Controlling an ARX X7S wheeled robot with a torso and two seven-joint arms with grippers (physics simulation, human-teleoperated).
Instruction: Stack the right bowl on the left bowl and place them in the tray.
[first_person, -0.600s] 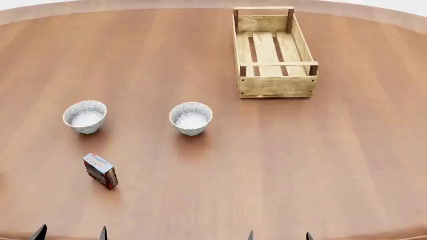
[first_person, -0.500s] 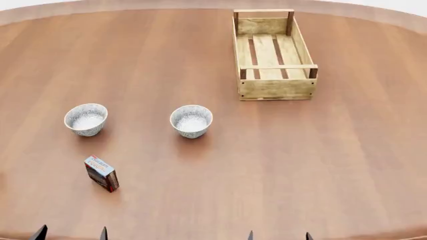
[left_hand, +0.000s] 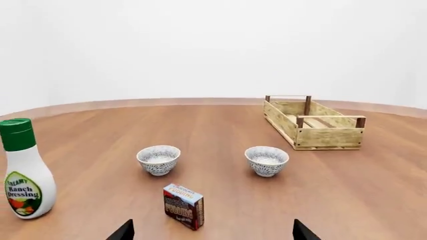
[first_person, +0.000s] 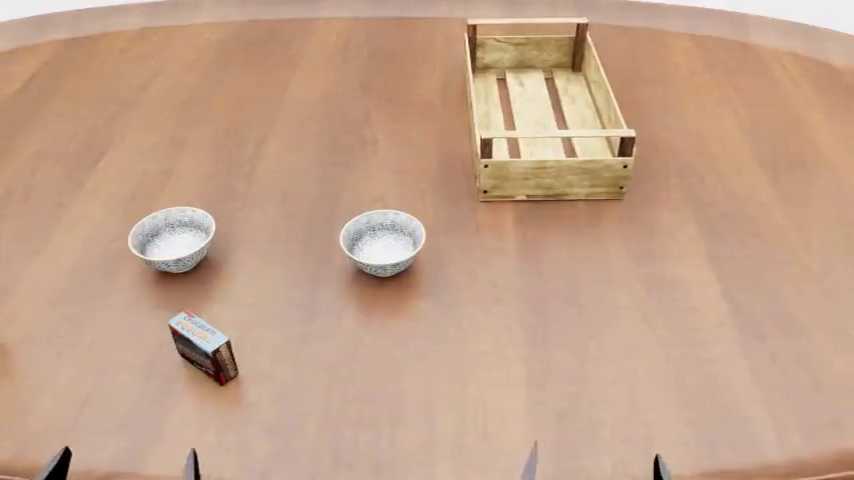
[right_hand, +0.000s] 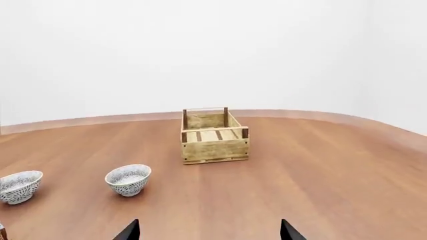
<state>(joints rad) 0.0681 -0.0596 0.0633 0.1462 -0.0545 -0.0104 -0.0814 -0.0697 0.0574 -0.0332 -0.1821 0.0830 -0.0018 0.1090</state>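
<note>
Two speckled grey-white bowls stand on the brown table: the left bowl (first_person: 172, 238) and the right bowl (first_person: 383, 241), a short way apart. They also show in the left wrist view (left_hand: 159, 159) (left_hand: 267, 160) and the right wrist view (right_hand: 19, 186) (right_hand: 129, 179). The light-wood slatted tray (first_person: 550, 175) stands at the far right, empty, and shows too in the left wrist view (left_hand: 329, 137) and right wrist view (right_hand: 215, 149). My left gripper (first_person: 123, 467) and right gripper (first_person: 594, 465) are open and empty at the near table edge, only their dark fingertips showing.
A small colourful box (first_person: 204, 347) stands in front of the left bowl, close to my left gripper (left_hand: 212, 231). A ranch dressing bottle (left_hand: 25, 170) with a green cap stands far left of it. The round table's edge curves behind the tray.
The left fingertips have shifted slightly left and up in the head view, the right ones slightly right. The view tilted a little, so the objects sit a touch lower. Nothing on the table moved.
</note>
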